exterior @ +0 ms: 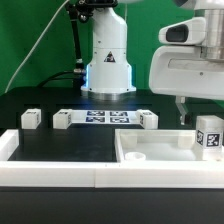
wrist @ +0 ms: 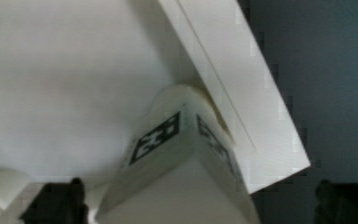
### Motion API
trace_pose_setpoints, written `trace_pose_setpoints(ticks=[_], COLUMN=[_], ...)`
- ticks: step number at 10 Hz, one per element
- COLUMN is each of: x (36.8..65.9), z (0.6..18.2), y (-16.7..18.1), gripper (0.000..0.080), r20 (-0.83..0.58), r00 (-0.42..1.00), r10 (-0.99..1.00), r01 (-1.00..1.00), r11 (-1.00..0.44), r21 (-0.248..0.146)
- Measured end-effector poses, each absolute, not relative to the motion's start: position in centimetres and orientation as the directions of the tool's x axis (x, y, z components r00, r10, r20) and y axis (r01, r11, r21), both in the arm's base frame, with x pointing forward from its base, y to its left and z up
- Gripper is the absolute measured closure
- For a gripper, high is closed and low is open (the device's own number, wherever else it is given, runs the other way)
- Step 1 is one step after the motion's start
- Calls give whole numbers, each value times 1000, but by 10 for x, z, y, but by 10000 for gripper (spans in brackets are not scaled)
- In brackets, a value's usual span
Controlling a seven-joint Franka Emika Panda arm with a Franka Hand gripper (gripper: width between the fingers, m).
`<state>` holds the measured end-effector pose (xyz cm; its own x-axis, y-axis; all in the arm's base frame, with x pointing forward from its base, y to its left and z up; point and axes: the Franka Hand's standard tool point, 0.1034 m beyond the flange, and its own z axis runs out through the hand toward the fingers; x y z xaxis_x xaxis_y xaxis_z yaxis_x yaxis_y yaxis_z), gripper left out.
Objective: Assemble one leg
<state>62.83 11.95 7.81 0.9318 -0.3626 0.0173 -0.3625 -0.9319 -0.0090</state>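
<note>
- Exterior view: a leg (exterior: 209, 134) stands upright at the exterior view's right edge, on the tray-like top (exterior: 150, 152), near its front right corner, its tag facing the camera.
- Wrist view shows the same leg (wrist: 167, 160) close up, tag on its side, rising between the two dark fingers (wrist: 55, 200) at the frame's lower corners; neither finger touches it.
- Gripper (exterior: 190, 113) hangs just above that leg, jaws spread wide, holding nothing.
- Top is a flat white square piece with a raised rim, lying on the black table (exterior: 60, 143) at the front right of the exterior view.
- Three more legs sit on the table further back: one (exterior: 31, 118) at the exterior view's left, one (exterior: 63, 119) beside it, one (exterior: 148, 119) nearer the middle.
- Marker board (exterior: 105, 117) lies flat between the second and third of these.
- White border walls (exterior: 60, 168) run along the table's front and left edges.
- Arm's white base (exterior: 108, 55) stands behind the marker board.
</note>
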Motion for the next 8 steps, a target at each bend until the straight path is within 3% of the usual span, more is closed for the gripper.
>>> trace_pose_setpoints(ticks=[2,7,8], x=[628,627,627], z=[77,77,77], y=[118,113,113], gripper=[151,151,276], r20=[23,11,11], r00=[979,999,1000], r10=[-203,33,27], r01=[-203,33,27], r11=[-979,-999,-999], r21=[19,26,25])
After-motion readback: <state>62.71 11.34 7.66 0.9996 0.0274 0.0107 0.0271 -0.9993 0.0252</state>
